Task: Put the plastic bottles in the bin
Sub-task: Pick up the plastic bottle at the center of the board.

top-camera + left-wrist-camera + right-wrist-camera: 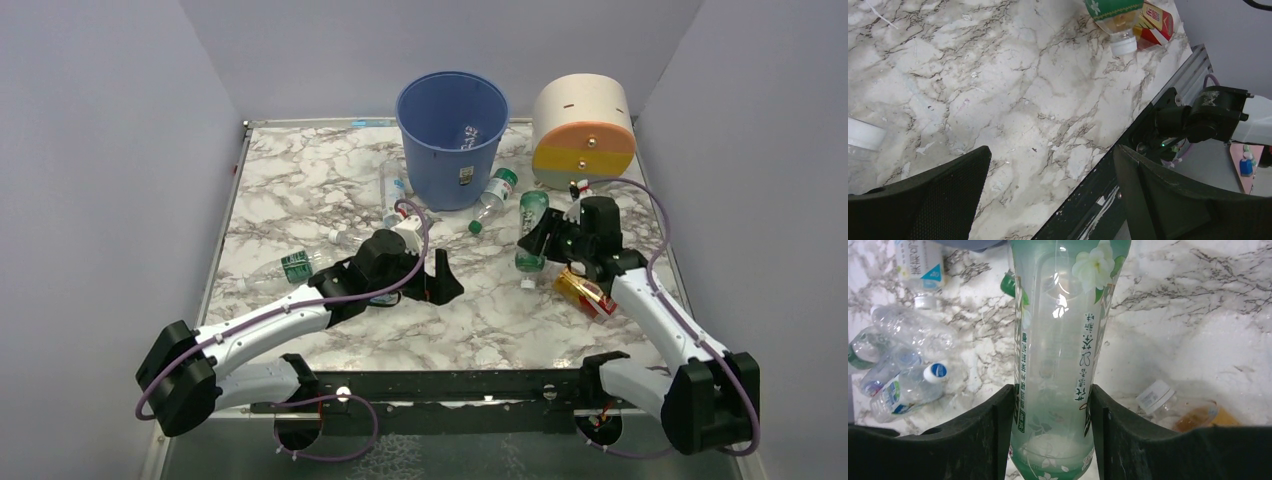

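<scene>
The blue bin [452, 135] stands at the back centre, with no bottle in view inside it. My right gripper [540, 240] is shut on a green-label bottle [531, 228]. In the right wrist view both fingers press that bottle [1055, 365] towards its cap end, with the gripper [1050, 432] around it. My left gripper [440, 285] is open and empty over bare marble, as the left wrist view [1048, 195] shows. A red-label bottle [585, 292] lies by the right arm. A green-capped bottle [493, 198] lies beside the bin. Another bottle [290, 267] lies at the left.
The cream drum [585, 130] with orange and yellow bands stands to the right of the bin. A clear bottle [393, 190] lies to the left of the bin. Several clear bottles [903, 365] lie in a cluster. The table's front rail [1128, 145] is some way from my left gripper.
</scene>
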{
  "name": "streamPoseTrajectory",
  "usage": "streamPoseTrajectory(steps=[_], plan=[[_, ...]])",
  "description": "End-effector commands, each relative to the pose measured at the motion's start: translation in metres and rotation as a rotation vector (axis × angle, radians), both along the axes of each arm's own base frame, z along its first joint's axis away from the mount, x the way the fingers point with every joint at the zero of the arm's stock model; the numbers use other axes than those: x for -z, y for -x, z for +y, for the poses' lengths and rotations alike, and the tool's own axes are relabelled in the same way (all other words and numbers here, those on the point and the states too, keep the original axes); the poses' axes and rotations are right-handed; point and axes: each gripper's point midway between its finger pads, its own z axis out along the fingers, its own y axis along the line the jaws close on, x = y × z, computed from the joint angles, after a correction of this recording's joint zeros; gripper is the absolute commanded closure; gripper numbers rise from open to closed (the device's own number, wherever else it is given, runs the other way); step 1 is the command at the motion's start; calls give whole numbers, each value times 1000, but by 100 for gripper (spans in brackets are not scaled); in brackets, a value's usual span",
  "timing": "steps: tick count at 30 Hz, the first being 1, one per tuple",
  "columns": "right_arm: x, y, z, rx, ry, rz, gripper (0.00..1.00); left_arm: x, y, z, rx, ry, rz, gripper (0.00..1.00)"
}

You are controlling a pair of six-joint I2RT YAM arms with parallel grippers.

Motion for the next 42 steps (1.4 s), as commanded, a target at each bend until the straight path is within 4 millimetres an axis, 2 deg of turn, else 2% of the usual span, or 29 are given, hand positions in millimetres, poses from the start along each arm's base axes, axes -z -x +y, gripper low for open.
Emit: streamPoseTrajectory(steps=[1, 6, 12, 19, 28, 35, 42], plan=[[-10, 26, 11, -63, -61, 3, 48, -7, -5, -9, -5, 44, -19, 1], [-12, 50, 20, -111, -124, 13, 48, -8, -6, -11, -3, 49, -20, 1], [-4, 72, 33, -170, -202, 46, 48, -12, -8, -14, -8, 66, -29, 1], [-4, 82, 49, -242, -251, 55, 48, -24, -12, -14, -14, 80, -65, 1], [-16, 89, 74, -351, -283, 51, 48, -40, -20, 1, -70, 51, -130, 1], [-15, 106, 97, -428, -292, 76, 48, -52, -25, 12, -120, 41, -169, 1], [-6, 128, 121, -477, -283, 115, 48, -61, -29, 19, -150, 36, -198, 1]])
